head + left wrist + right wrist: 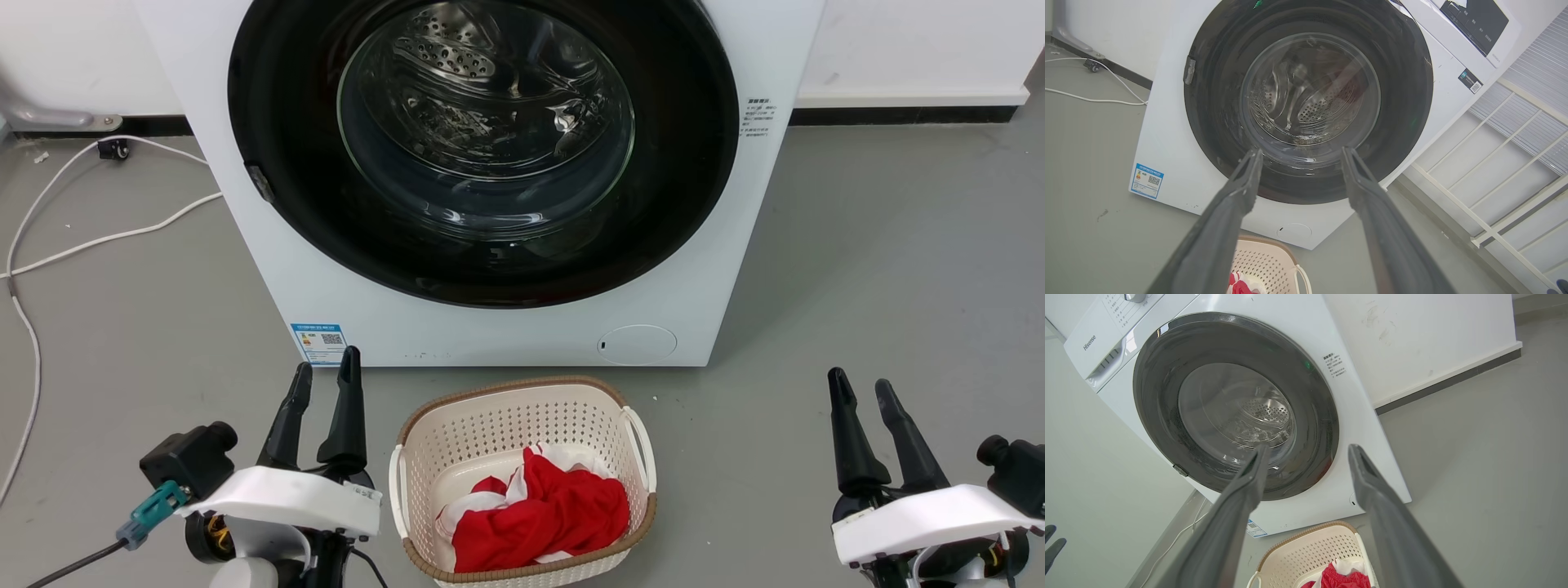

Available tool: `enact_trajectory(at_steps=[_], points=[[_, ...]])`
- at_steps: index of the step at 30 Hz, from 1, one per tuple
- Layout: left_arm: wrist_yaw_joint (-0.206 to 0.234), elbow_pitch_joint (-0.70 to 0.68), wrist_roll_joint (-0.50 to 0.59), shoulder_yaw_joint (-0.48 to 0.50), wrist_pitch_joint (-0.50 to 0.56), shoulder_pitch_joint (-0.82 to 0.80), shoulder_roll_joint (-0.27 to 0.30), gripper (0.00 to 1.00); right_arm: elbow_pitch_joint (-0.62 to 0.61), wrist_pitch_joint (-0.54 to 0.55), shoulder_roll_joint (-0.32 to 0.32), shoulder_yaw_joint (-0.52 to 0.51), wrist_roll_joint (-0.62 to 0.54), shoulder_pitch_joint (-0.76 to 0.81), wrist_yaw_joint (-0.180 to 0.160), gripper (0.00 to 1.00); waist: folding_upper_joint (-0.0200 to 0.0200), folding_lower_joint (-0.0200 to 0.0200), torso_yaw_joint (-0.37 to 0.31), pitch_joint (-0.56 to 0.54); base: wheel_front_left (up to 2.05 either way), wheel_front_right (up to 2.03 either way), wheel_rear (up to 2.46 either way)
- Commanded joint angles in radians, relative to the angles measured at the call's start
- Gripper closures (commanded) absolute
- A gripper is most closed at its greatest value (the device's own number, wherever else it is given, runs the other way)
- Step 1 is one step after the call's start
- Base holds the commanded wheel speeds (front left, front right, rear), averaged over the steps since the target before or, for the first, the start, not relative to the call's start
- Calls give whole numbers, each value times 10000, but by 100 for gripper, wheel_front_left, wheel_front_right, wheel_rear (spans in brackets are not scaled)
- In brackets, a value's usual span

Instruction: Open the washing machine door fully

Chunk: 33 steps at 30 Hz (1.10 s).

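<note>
As left hand and right hand gape over grey floor, the door seems shut.

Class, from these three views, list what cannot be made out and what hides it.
Head view: top of the glossy black round washing machine door, cut off by the frame's edge.
Head view: side print on the white washing machine, too small to read.
Head view: floor of the cream perforated basket, covered by red and white cloth.

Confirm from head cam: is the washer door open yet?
No, the washing machine door sits flush against the washing machine, and the left gripper and right gripper hang open short of it.
</note>
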Motion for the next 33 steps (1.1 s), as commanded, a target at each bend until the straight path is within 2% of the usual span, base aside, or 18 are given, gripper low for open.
enact_trajectory(at_steps=[1,33], points=[[79,-78,268,-36,-90,-179,44,0,-173,-76,13,12,-287,-30,0,0,0,0,1,-4,0,0,0],[475,10,3620,-595,-869,-158,231,0,76,-387,44,-33,-4001,69,-1,0,0,0,82,-24,0,0,0]])
